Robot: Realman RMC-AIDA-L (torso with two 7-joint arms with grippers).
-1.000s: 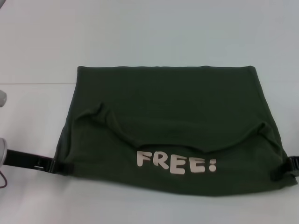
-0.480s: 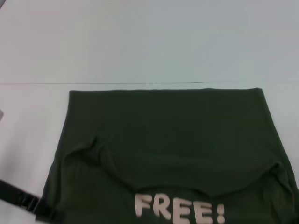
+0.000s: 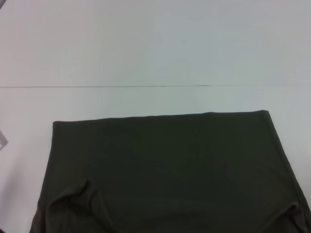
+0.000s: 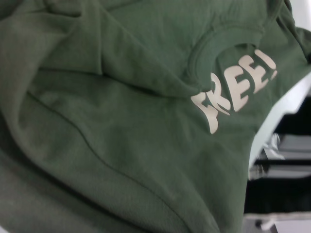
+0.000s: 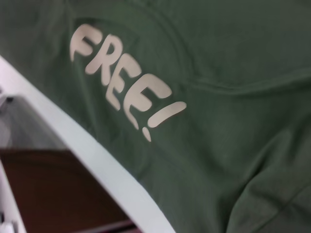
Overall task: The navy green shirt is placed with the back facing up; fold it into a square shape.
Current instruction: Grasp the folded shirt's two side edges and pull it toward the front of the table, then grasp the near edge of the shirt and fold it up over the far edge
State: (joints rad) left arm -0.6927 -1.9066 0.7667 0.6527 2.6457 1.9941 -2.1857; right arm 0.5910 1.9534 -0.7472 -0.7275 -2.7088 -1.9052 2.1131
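Observation:
The navy green shirt (image 3: 165, 170) lies folded on the white table (image 3: 146, 48), filling the near half of the head view, its straight far edge running across and its near part cut off by the picture's bottom. Small creases sit at its near left and near right corners. The left wrist view looks closely at the shirt (image 4: 112, 145), showing the collar curve and pale "FREE!" lettering (image 4: 235, 90). The right wrist view shows the same cloth (image 5: 233, 121) and lettering (image 5: 121, 87) beside the table's edge (image 5: 97, 160). Neither gripper shows in any view.
A thin seam (image 3: 107, 87) crosses the table beyond the shirt. Past the table's edge the right wrist view shows a dark brown floor (image 5: 53, 189), and the left wrist view shows dark and metallic shapes (image 4: 282, 160).
The shirt has slid toward me across the table; its far edge sits lower in the head view, and the lettering and both black grippers at its near corners have dropped out of sight.

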